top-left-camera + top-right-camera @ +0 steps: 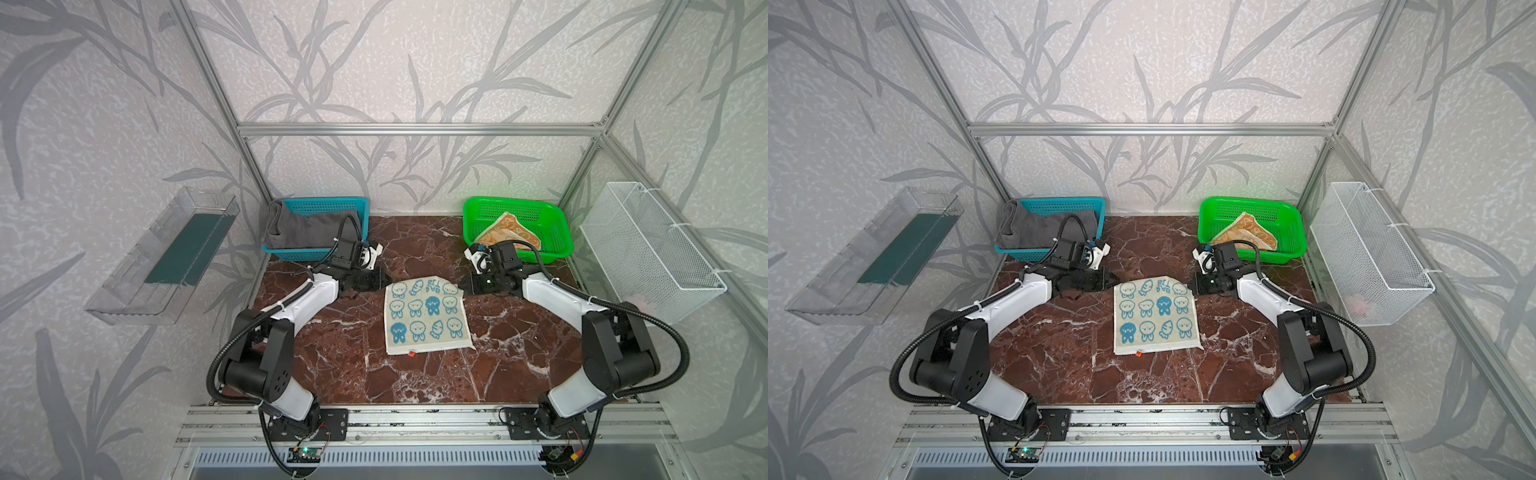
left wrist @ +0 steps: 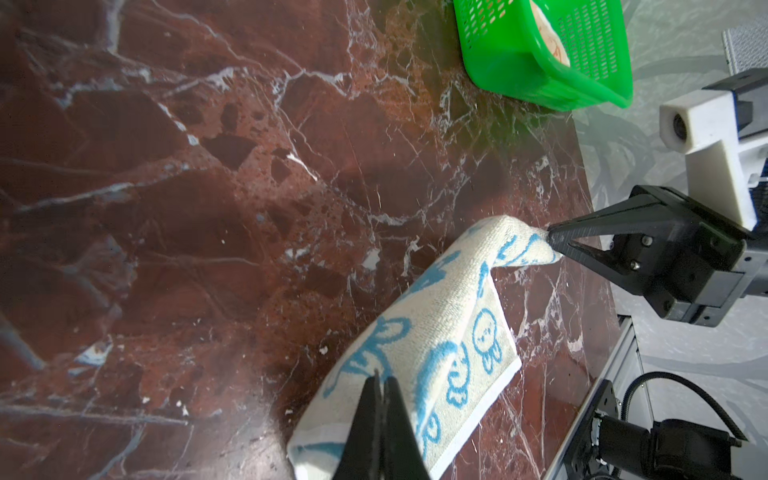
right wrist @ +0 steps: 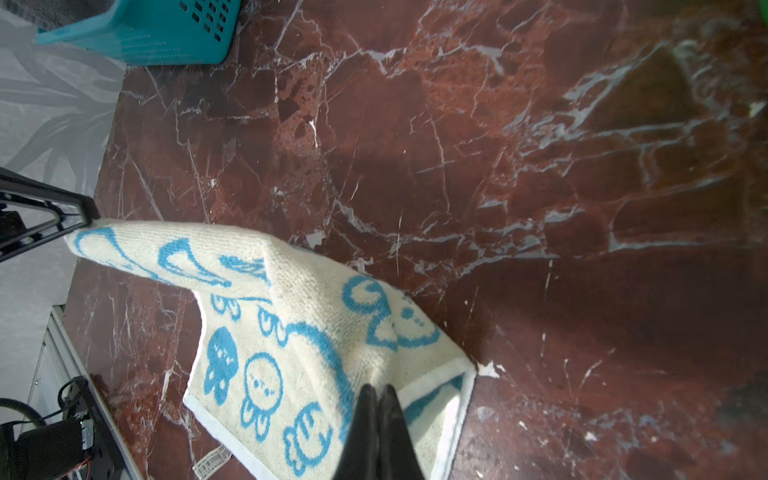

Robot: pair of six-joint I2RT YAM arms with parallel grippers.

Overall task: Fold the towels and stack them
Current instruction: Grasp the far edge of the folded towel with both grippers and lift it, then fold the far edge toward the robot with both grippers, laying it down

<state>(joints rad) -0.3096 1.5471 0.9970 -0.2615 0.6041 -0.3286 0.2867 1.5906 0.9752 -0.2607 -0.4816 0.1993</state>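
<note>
Teal basket (image 1: 328,204), green basket (image 1: 515,204), white wire basket (image 1: 648,249), clear tray (image 1: 137,286), red marble tabletop (image 1: 332,357).

Near half of the table (image 1: 374,382), in front of the towel (image 1: 428,320), is bare, so there's clear passage from either side. The back strip between the blue basket (image 1: 324,202) and the green basket (image 1: 557,245) is open too, but those baskets block both far corners. Mid-table is tight: the left gripper (image 2: 380,382) and right gripper (image 3: 377,390) are clamped on the towel's far corners, with the raised edge strung between them and forearms flanking both sides.
</note>
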